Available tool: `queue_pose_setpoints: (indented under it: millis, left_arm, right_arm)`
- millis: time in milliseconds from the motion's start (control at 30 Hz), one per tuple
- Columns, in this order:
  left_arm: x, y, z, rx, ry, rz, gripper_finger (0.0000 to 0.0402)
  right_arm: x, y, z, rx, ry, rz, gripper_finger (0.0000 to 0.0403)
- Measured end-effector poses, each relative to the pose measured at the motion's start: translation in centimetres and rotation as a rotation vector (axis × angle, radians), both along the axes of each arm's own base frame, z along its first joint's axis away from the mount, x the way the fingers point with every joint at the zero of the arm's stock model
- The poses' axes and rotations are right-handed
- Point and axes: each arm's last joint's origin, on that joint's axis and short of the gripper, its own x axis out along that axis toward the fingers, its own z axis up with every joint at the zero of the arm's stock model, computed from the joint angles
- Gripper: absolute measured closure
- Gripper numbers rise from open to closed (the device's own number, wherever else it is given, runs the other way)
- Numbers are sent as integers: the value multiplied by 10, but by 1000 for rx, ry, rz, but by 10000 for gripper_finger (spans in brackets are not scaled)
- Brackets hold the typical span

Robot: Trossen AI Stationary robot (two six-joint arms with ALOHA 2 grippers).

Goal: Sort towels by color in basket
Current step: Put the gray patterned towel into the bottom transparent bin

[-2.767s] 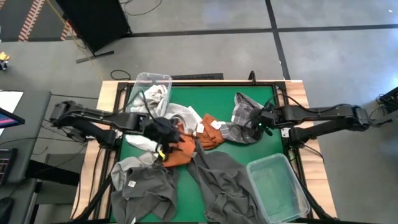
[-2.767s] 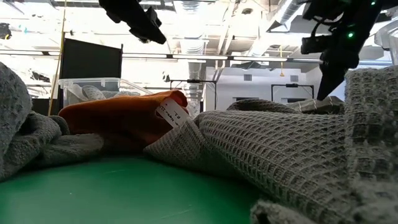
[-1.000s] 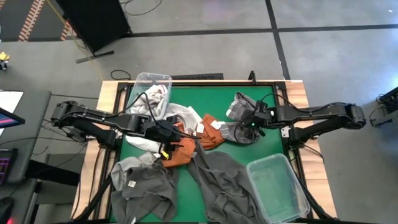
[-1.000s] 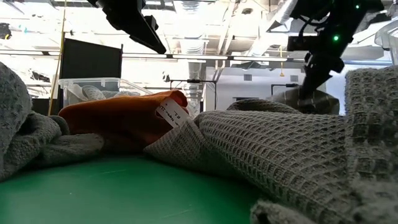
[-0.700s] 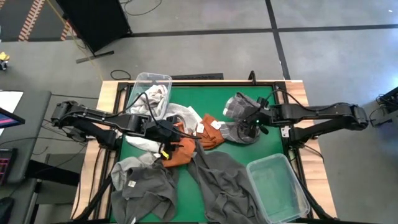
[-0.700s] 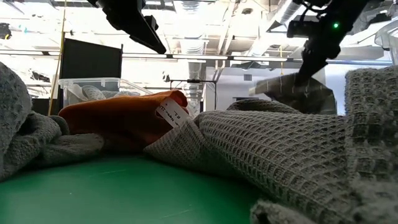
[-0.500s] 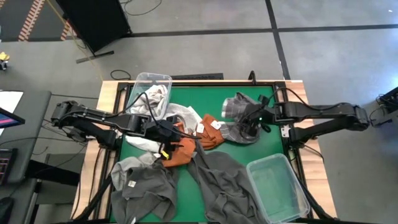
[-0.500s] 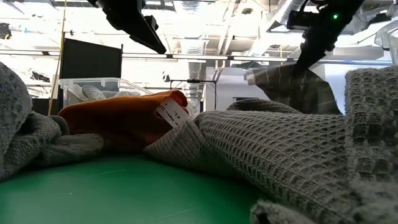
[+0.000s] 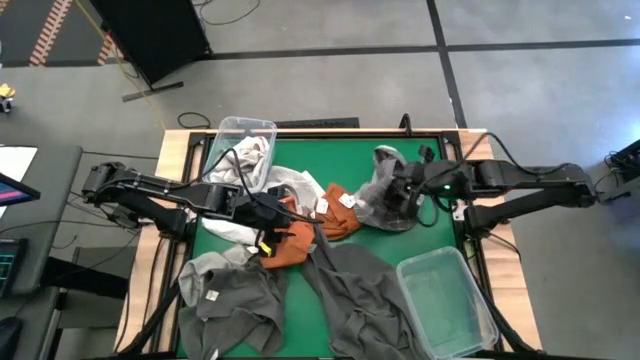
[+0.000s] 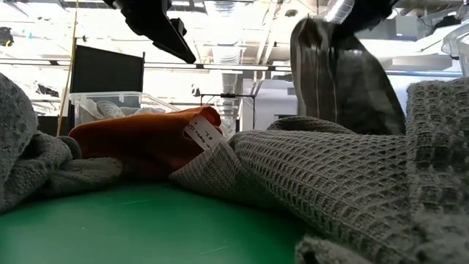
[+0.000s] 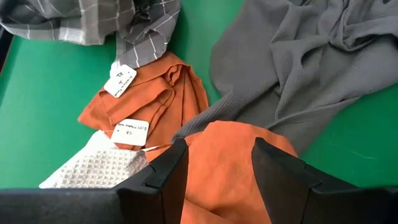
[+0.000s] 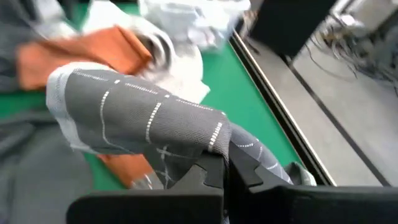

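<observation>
— On the green table (image 9: 340, 160), where do the towels sit?

— Most lie in a heap across the middle. A grey checked towel (image 9: 385, 190) with thin pale grid lines is lifted at the far right side, pinched at one edge and hanging down onto the cloth below it. In the low view it hangs as a dark fold (image 10: 341, 77) above the waffle-weave cloth.

— What has hold of it?

— The right gripper (image 9: 408, 187). Its fingers (image 12: 245, 171) are clamped tight on the fabric, which drapes over them in the right wrist view.

— And the other colours?

— Two rust orange towels (image 9: 300, 235) lie near the centre, with white tags on them. Dark grey towels (image 9: 355, 290) spread over the near half of the table, and a white waffle-weave one (image 11: 93, 165) lies just beside the orange.

— The other arm?

— The left gripper (image 9: 265, 210) hangs over the orange cloth with its fingers (image 11: 168, 171) parted; nothing is held between them, and orange fabric (image 11: 227, 155) shows in the gap.

— Any bins?

— A clear bin (image 9: 262, 128) at the far left corner has pale cloth in it. Another clear bin (image 9: 480, 315) stands at the near right corner, with no cloth in it that I can see.
</observation>
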Motion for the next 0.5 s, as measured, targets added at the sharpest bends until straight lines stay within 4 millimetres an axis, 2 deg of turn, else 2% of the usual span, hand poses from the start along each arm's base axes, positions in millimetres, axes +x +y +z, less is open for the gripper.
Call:
queue_pose_setpoints:
  millis: [267,500]
  left_arm:
    - [0,0,0,0,0,0,234]
    - [0,0,0,0,0,0,234]
  right_arm:
    - [-20,22,31,-22,-165,168,386]
    - [-46,40,55,-18,-307,344,386]
